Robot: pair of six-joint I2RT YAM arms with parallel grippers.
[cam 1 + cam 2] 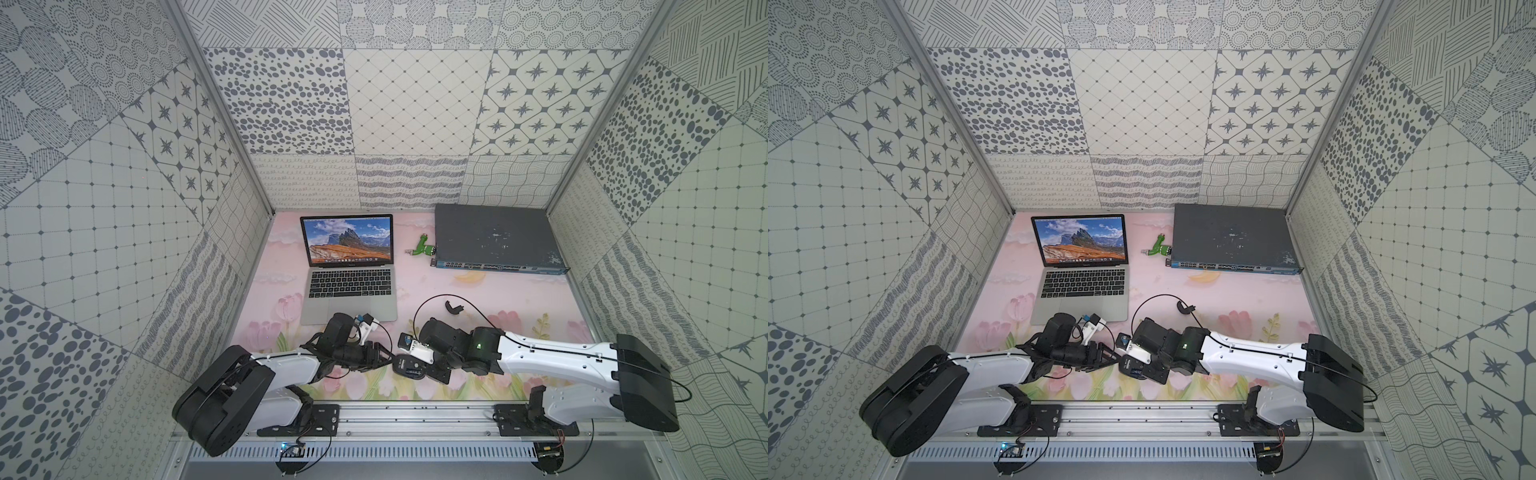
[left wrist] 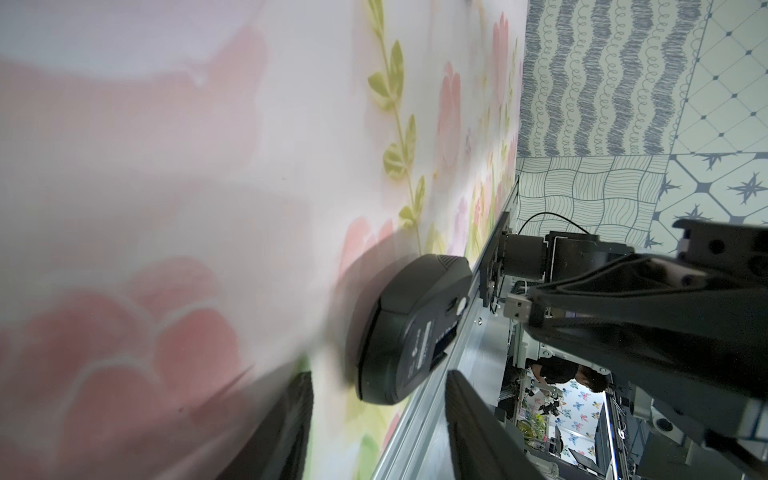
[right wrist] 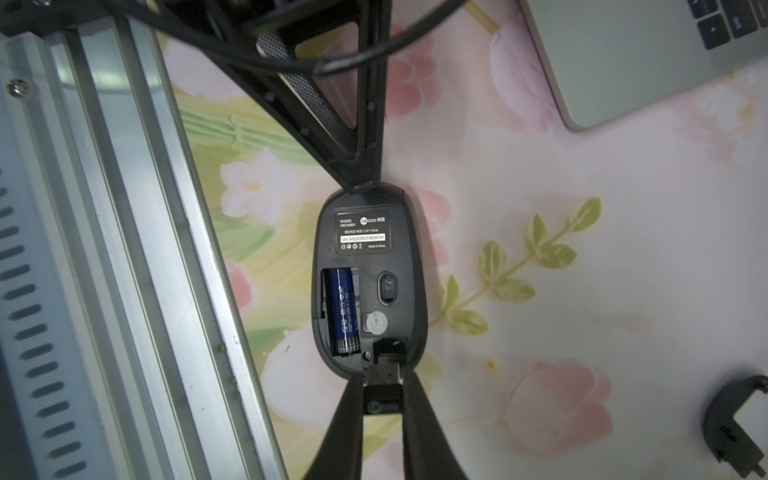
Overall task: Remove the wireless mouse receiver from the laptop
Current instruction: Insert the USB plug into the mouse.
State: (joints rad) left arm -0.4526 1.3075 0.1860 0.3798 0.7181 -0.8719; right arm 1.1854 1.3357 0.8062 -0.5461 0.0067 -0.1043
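**Receiver clear of the laptop, held by the right arm at the mouse's slot**

The right gripper [image 3: 383, 386] is clamped on the black cap of the wireless mouse receiver [image 3: 384, 405], near the table's front edge and well apart from the laptop [image 1: 349, 286]. The receiver's long axis runs in line with the gripper's fingers and with the length of the upturned mouse [image 3: 365, 232]. Its metal plug leads, with the tip at the mouth of the storage slot [image 3: 388, 347] beside the battery [image 3: 343, 311]. The next move looks like a straight push along that axis. The left gripper [image 2: 378, 376] sits at the mouse's opposite end with its fingers apart astride it. No firm clamp shows, so it probably only braces the mouse.
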